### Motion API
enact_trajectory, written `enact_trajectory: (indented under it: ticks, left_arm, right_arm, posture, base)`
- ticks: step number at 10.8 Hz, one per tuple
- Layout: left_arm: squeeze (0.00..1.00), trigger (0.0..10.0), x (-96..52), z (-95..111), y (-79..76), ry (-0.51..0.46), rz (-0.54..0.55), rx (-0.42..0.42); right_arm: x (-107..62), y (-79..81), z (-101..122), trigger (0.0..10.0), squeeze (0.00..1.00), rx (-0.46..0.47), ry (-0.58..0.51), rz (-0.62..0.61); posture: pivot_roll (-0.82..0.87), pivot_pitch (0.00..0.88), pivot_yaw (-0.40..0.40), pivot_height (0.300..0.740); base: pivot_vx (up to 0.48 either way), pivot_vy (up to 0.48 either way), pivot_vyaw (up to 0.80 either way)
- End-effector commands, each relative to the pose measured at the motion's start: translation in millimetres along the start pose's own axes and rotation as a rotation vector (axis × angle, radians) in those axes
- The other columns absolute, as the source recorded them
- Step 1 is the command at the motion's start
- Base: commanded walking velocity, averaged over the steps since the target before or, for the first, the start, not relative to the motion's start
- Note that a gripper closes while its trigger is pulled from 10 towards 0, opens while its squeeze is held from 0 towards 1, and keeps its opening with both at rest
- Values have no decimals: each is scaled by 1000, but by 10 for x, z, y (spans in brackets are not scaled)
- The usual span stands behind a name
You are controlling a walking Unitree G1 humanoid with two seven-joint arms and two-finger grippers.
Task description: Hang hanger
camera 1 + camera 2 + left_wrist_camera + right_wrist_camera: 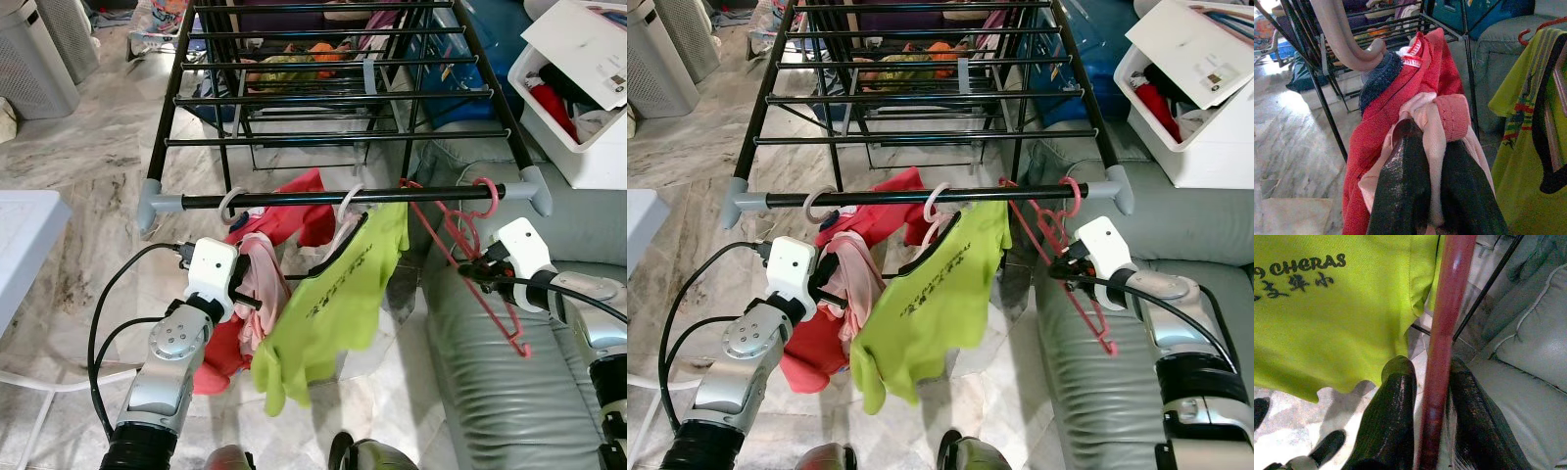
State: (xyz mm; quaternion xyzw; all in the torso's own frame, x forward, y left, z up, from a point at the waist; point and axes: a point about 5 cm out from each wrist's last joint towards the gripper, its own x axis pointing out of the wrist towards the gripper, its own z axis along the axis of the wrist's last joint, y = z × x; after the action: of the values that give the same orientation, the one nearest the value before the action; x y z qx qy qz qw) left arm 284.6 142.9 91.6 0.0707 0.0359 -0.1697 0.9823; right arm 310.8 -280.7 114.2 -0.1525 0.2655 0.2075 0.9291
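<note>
Rack (343, 195) dead ahead, black rails, grey end caps, near rail crossing the scene. Hooked on that near rail at the right end: red hanger (468, 257), bare, tilted, hanging down over the grey sofa (509, 392). Right claw (468, 265) clamped on the hanger's shaft, fingers (1393, 421) pressed to either side of the red bar in the right wrist view. Just left of it, lime-green shirt (333, 304) with black lettering, draped from a pale hook (351, 201) on the same rail. Further left, red garment (284, 211) and pink cloth (257, 284) bunched together under another pale hook (233, 204). Left claw (257, 302) nipped shut on a fold of the pink cloth, black fingers (1400, 191) squeezing it, red fabric spilling around. White bin (578, 98) stuffed with clothes at far right. Marble floor (88, 166) to the left.
</note>
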Motion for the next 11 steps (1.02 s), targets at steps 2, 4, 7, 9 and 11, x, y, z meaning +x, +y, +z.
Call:
enact_trajectory:
  ticks: [2,4,7,9,11]
  left_arm:
    - [0,10000,-5,-24,10,16,1,14]
    - [0,10000,0,-36,-11,22,-7,15]
    - [0,10000,3,-37,-21,25,-13,16]
    - [0,10000,1,-41,-25,26,-14,17]
    - [0,10000,2,-47,-29,30,-17,24]
  right_arm:
    - [-41,-60,-1,0,0,3,7,-30]
    - [-50,-72,-21,0,0,8,9,-43]
    - [-38,-69,27,0,0,8,-29,-41]
    - [-11,-42,60,0,0,13,-55,-46]
    - [49,14,211,1020,0,74,-183,-264]
  posture:
    - [-53,97,-4,740]
    - [-53,97,-4,740]
    - [-58,100,-1,740]
    - [-55,99,-1,740]
    - [-63,99,-1,740]
  base:
    - [0,0,0]
    - [0,0,0]
    - [0,0,0]
    - [0,0,0]
    - [0,0,0]
